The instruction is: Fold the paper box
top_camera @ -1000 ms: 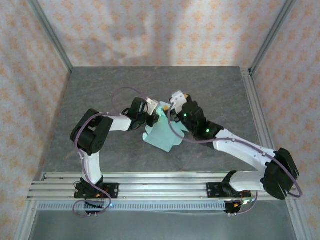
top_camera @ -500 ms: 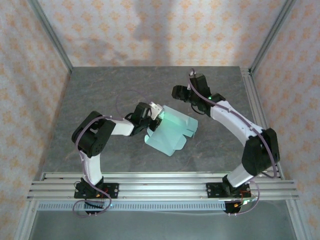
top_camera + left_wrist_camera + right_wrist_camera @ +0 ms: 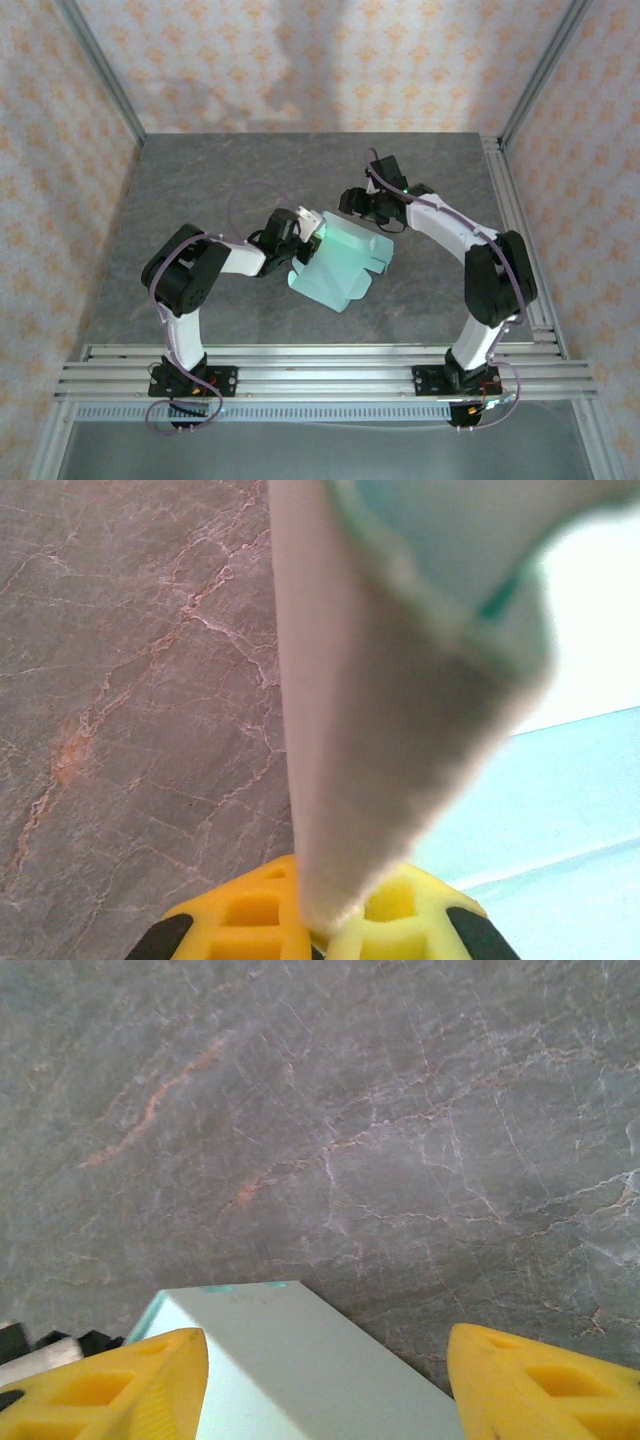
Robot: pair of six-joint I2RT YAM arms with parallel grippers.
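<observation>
We judged the folding to be at an early-to-middle stage. The paper box (image 3: pixel 338 266) was not yet a closed box: from the top view it read as a creased mint sheet, its broad panel tilted up off the counter (image 3: pixel 200 180) on the left and its tabs on the near and right edges hanging loose. Bringing the walls up, tucking the tabs and closing the flaps all looked left to do.

The sheet lay near the middle of the counter, between the two arms. The left end effector (image 3: pixel 309 231) was clamped shut on the sheet's far-left edge. In the left wrist view a blurred strip of card (image 3: pixel 400 730) ran straight up from between the yellow fingertips (image 3: pixel 250 920), so we took that as a firm pinch holding that side raised.

The right end effector (image 3: pixel 352 204) hovered just at the sheet's far edge. Its wrist view showed its fingers (image 3: pixel 130 1385) standing apart, with a pale corner of the card (image 3: pixel 290 1350) lying between and below them. We saw no pinch there, so we judged it open and lined up over that corner rather than gripping it.
</observation>
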